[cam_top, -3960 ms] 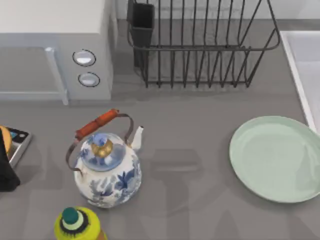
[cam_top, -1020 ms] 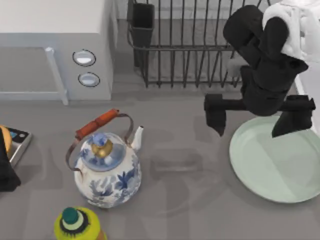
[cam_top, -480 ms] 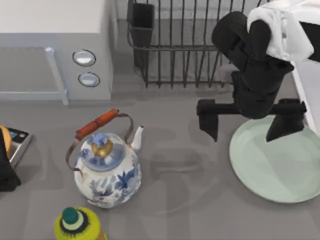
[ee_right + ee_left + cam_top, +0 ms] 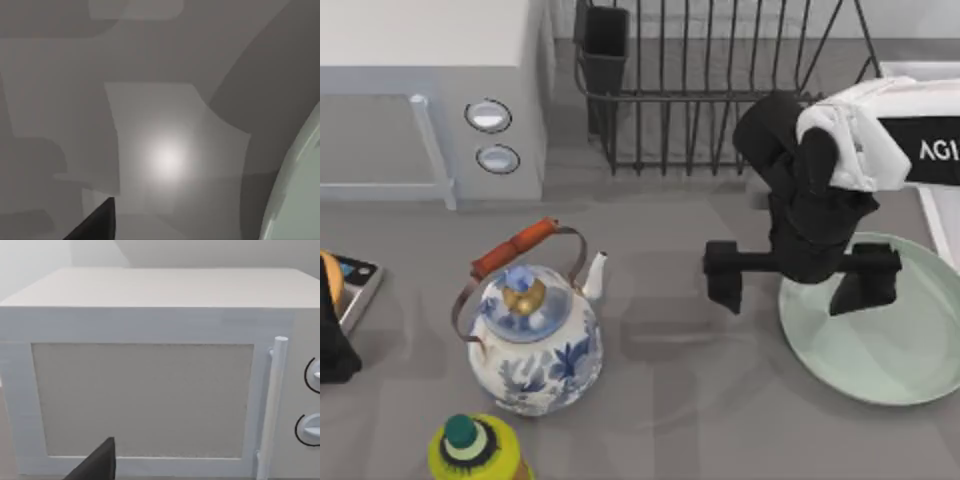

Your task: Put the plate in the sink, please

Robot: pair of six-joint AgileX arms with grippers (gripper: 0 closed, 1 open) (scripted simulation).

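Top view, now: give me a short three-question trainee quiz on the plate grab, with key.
1. True or false: the right gripper stands open across the left rim of the plate.
2. Which object is nearest the teapot? A) dish rack B) yellow-green bottle C) sink
3. Fill in: the plate lies on the ___, not in the sink.

Key: 1 true; 2 B; 3 table.

Kitchen — microwave [image 4: 430,90], dish rack [image 4: 720,90]
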